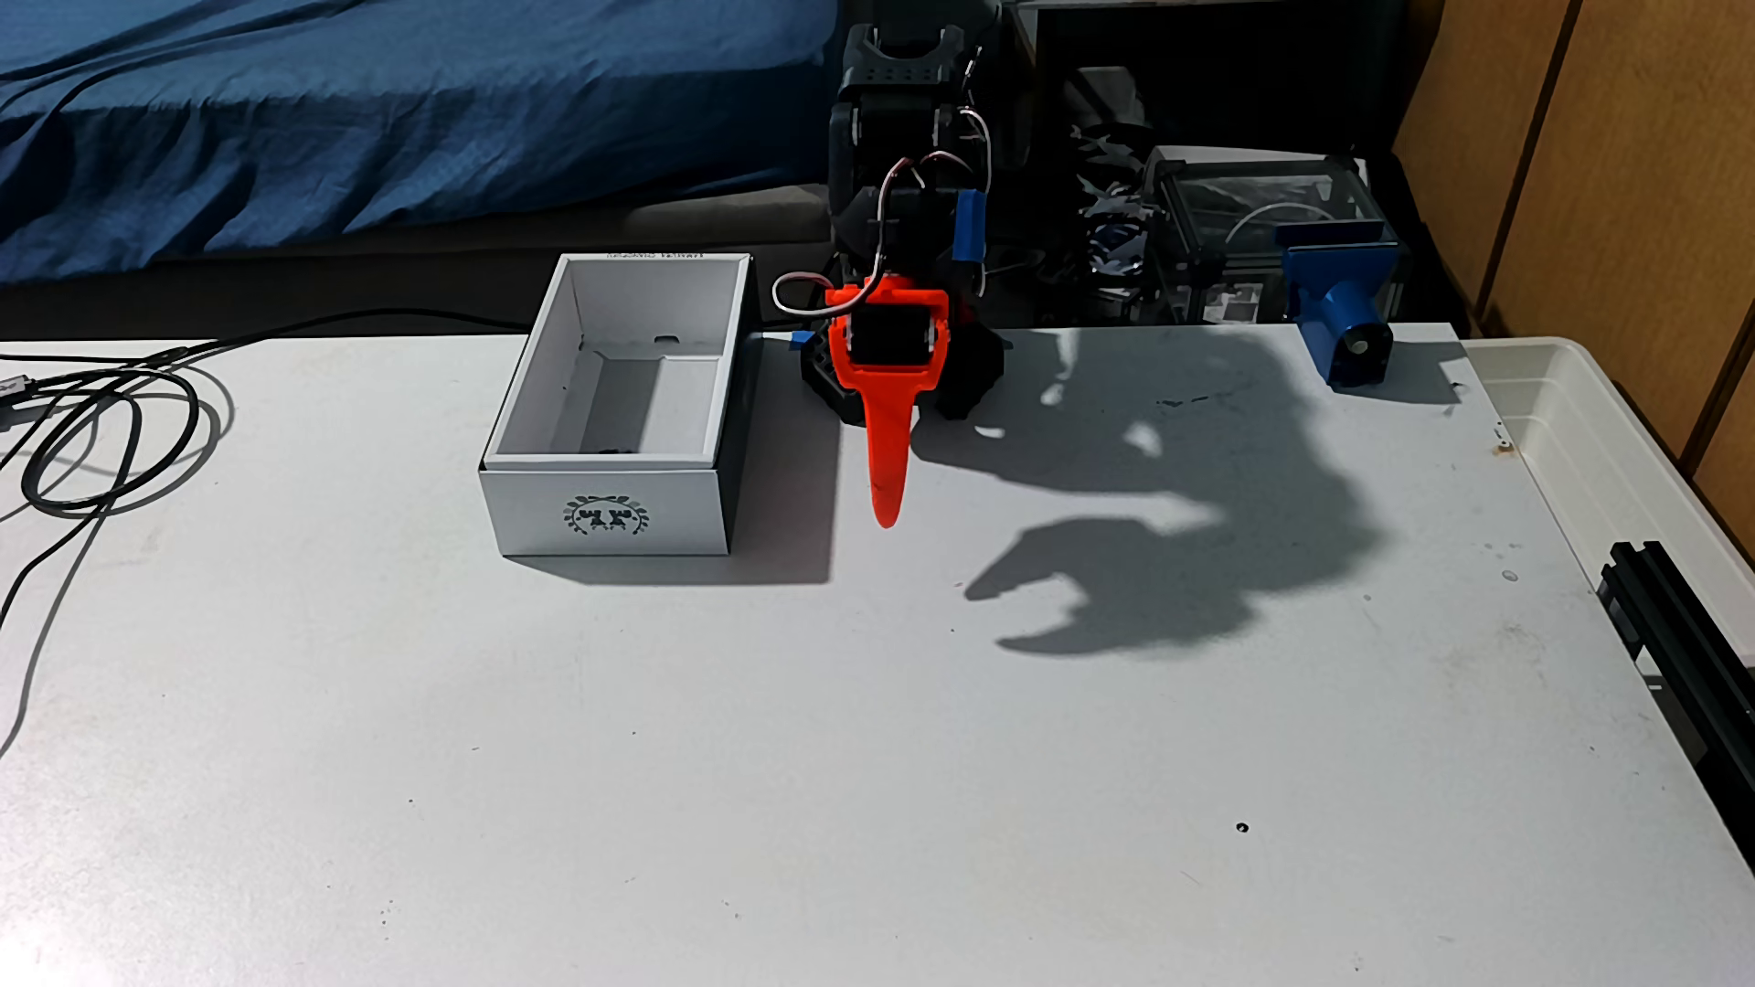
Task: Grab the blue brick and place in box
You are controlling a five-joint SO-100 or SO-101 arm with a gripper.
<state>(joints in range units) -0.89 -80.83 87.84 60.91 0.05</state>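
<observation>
Fixed view: the gripper hung just right of the box, orange fingers pointing down; their shadow suggested a narrow gap, holding nothing. No blue brick was discernible. Locating it presumably came first. The tabletop lay open forward; cables crowded its left edge.

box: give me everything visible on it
The box is white cardboard, rectangular, tall-walled, open at the top, upright on the white table. A dark wreath-like emblem marks the short side facing the camera. Inside looks mostly bare, with a small dark bit by the near wall, too small to identify. The orange gripper hangs just right of it, apart.
</observation>
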